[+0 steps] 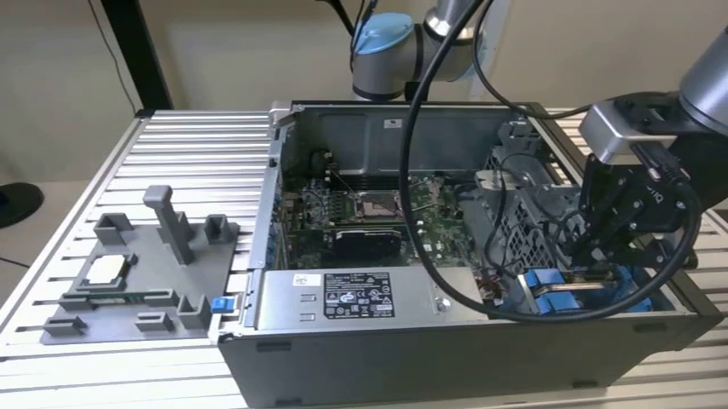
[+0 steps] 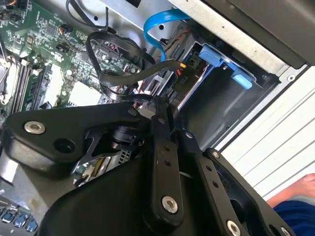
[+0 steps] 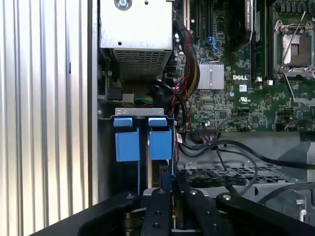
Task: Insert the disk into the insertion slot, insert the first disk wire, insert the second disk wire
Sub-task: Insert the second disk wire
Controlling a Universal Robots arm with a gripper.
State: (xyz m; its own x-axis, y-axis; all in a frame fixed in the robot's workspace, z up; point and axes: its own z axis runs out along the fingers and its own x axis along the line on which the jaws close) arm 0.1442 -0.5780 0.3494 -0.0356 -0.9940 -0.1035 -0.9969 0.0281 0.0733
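In the exterior view, we are looking at an open computer case (image 1: pixel 455 256) lying on a slatted metal worktop (image 1: pixel 193 162), with a grey fixture tray (image 1: pixel 131 281) on the exterior view's left. The gripper (image 1: pixel 598 256) is reaching down into the case's corner on the exterior view's right, where the blue-railed insertion slot (image 1: pixel 569 294) sits.

In the second wrist view, we are seeing the gripper (image 2: pixel 160 105) pinching its jaws narrowly on a black disk wire (image 2: pixel 147 71), probably to steer its connector toward the bay.

In the first wrist view, we are seeing blue latch tabs (image 3: pixel 142 140) beside the motherboard (image 3: pixel 246 73); we cannot make out the disk itself.
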